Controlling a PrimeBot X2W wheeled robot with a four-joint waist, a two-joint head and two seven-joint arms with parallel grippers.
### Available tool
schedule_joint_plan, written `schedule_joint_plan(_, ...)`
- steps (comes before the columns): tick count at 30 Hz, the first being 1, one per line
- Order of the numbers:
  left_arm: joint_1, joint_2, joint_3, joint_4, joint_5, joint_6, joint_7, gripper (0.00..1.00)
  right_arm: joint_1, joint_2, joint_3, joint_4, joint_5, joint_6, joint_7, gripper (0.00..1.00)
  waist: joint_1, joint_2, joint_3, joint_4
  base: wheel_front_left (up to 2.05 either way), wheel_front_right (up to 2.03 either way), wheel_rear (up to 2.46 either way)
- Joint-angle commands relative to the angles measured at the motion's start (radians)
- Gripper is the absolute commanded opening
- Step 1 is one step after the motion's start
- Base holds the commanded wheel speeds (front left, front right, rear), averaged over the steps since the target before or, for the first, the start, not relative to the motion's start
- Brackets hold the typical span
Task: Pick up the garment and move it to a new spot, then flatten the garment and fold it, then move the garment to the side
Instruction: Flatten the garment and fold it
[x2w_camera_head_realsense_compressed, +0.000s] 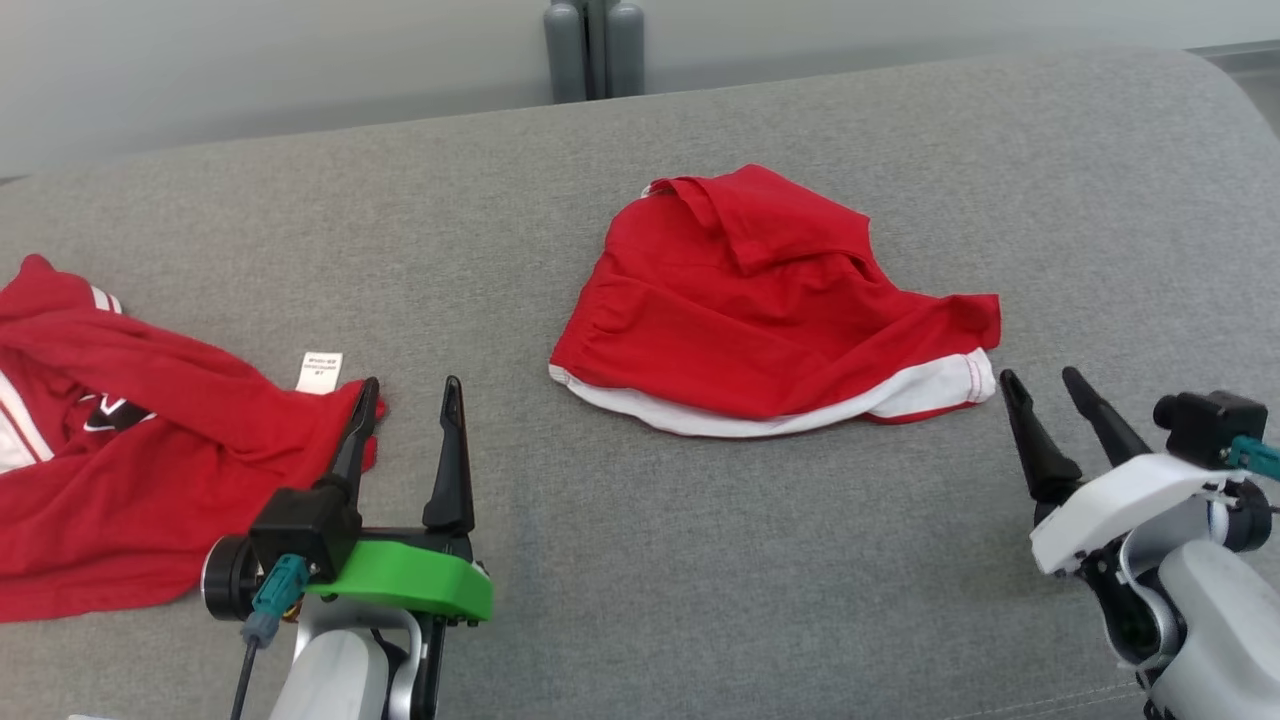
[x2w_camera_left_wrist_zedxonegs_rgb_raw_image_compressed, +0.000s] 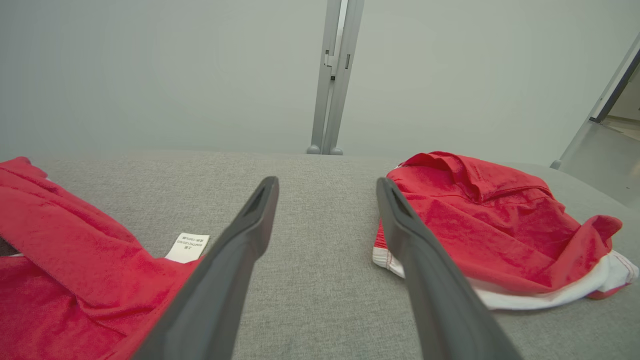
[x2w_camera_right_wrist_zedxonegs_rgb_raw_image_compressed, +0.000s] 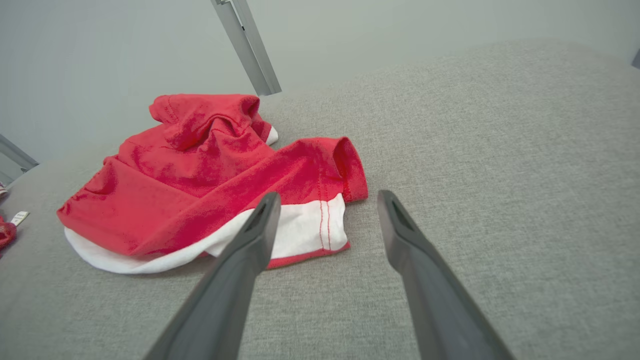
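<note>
While both arms sit low at the near edge of the grey cushion (x2w_camera_head_realsense_compressed: 700, 580), neither holds anything. The left gripper (x2w_camera_head_realsense_compressed: 411, 390) has its fingers spread wide, one of them crossing the hem of a red jersey (x2w_camera_head_realsense_compressed: 130, 450) with a white label (x2w_camera_head_realsense_compressed: 319, 372). The right gripper (x2w_camera_head_realsense_compressed: 1038, 380) stands equally wide, its tips just short of the garment (x2w_camera_head_realsense_compressed: 760, 310).

That garment, red with a white band along its near hem, lies rumpled in the middle of the cushion, well apart from the jersey. It looks like thin, soft knit: light and limp, so it will likely sag and bunch from whatever point is pinched, and drag a little on the cushion's weave. Good holds seem to be the stitched white corner nearest the right fingers, where the hem is doubled, and the near-left end of that hem for the other arm. Farther back a flap lies folded over the top and will need spreading. Beyond the cushion a grey post (x2w_camera_head_realsense_compressed: 593, 45) rises against the pale wall.
</note>
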Motion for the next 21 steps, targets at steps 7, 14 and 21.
schedule_joint_plan(7, 0.026, 0.004, 0.011, 0.018, 0.008, -0.009, -0.001, 1.0, 0.131, 0.114, -0.08, -0.108, -0.069, 0.0, -0.034, 1.0, 0.0, -0.0001, -0.032, -0.076, 0.0, 0.0, 0.0)
schedule_joint_plan(14, -0.027, 0.019, 0.014, 0.105, 0.085, -0.032, 0.0, 1.0, 0.135, 0.184, -0.109, -0.146, -0.167, 0.0, -0.034, 1.0, 0.0, -0.0001, -0.003, -0.116, 0.0, 0.0, 0.0)
schedule_joint_plan(21, -0.155, 0.054, -0.026, 0.286, 0.137, -0.064, 0.018, 1.0, 0.116, 0.211, -0.132, -0.163, -0.201, 0.0, -0.034, 1.0, 0.0, -0.0001, 0.05, -0.15, 0.0, 0.0, 0.0)
